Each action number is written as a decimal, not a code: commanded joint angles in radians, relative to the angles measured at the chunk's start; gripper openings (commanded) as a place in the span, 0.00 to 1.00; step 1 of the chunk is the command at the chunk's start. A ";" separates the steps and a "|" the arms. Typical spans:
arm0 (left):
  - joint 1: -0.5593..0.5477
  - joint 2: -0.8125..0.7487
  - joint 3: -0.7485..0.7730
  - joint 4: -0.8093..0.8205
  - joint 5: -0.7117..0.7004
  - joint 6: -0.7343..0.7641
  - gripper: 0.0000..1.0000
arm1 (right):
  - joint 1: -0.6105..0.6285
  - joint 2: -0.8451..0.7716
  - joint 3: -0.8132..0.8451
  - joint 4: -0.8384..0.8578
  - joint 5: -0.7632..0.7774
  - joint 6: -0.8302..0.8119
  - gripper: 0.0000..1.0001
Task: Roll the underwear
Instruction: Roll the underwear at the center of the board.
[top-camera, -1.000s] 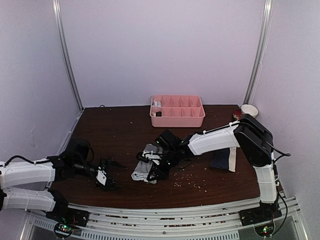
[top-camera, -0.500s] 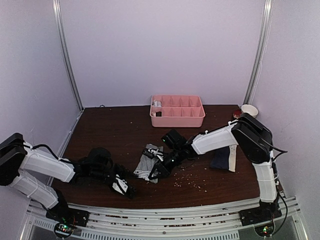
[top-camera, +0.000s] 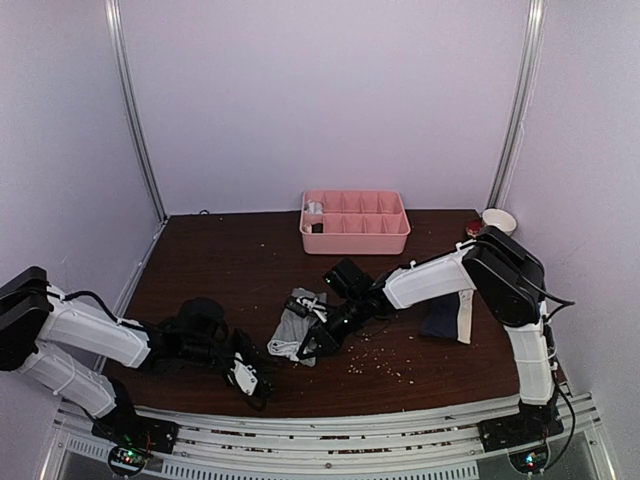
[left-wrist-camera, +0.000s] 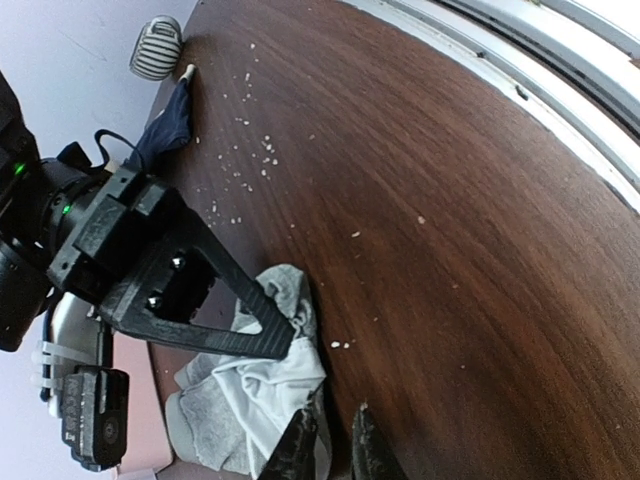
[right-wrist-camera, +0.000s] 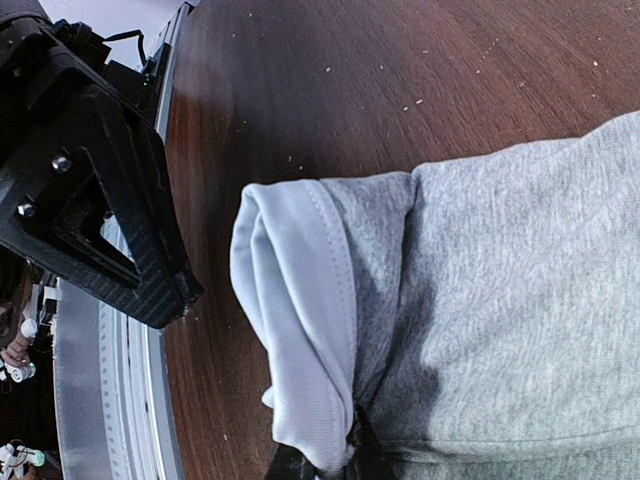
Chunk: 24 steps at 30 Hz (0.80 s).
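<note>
Mid-table, my right gripper (top-camera: 312, 342) pinches the crumpled grey boxer briefs (top-camera: 290, 332), not rolled yet. My left gripper (top-camera: 254, 380) is beside them; I can't tell if it's shut. The navy briefs (top-camera: 443, 320) wait: 2 left.

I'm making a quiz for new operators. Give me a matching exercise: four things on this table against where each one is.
1 grey underwear
2 navy underwear
3 pink tray
4 white bowl

A back right corner
B centre, pinched by the right gripper
C back middle
D right side, not gripped

Pairs: 1-B, 2-D, 3-C, 4-A
</note>
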 joint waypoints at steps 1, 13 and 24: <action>-0.020 0.046 0.023 -0.038 -0.015 0.042 0.15 | -0.005 0.034 -0.023 -0.031 0.042 0.006 0.00; -0.035 0.186 0.042 0.170 -0.190 0.005 0.38 | -0.006 0.044 -0.016 -0.048 0.047 -0.003 0.00; -0.035 0.280 0.049 0.280 -0.304 -0.002 0.37 | -0.006 0.046 -0.011 -0.065 0.047 -0.015 0.00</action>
